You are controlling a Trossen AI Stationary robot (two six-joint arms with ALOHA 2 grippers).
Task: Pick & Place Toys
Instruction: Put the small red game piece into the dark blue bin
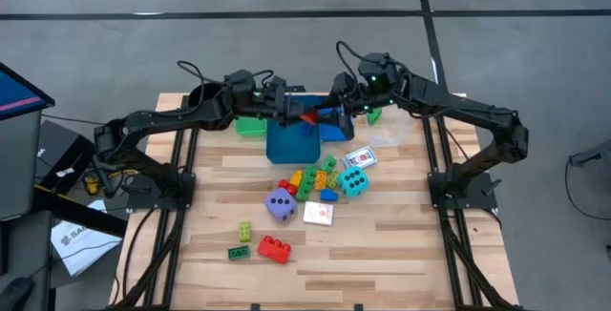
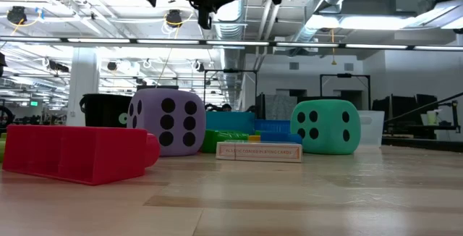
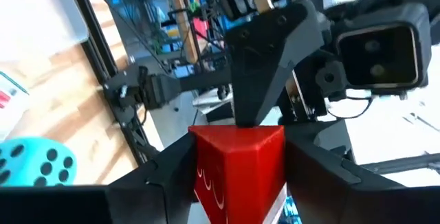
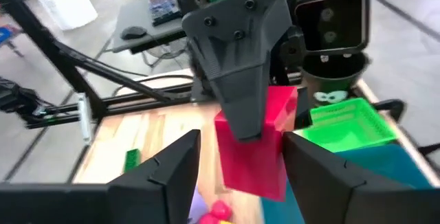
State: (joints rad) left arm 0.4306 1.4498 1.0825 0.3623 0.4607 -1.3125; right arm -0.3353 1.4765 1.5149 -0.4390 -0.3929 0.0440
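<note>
Overhead, red brick (image 1: 307, 116) between both tools, seemingly above blue tray (image 1: 291, 142).

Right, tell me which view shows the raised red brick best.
Left wrist view: the red brick fills the centre, close up. Right wrist view shows it partly covered by the left gripper. High and low views show only a small red speck.

Brick (image 1: 307, 117) aloft over tray (image 1: 291, 143) at tabletop's (image 1: 401, 244) twelve o'clock; dice (image 1: 281, 205) and cards (image 1: 318, 215) at centre; loose bricks (image 1: 273, 248) toward seven.
</note>
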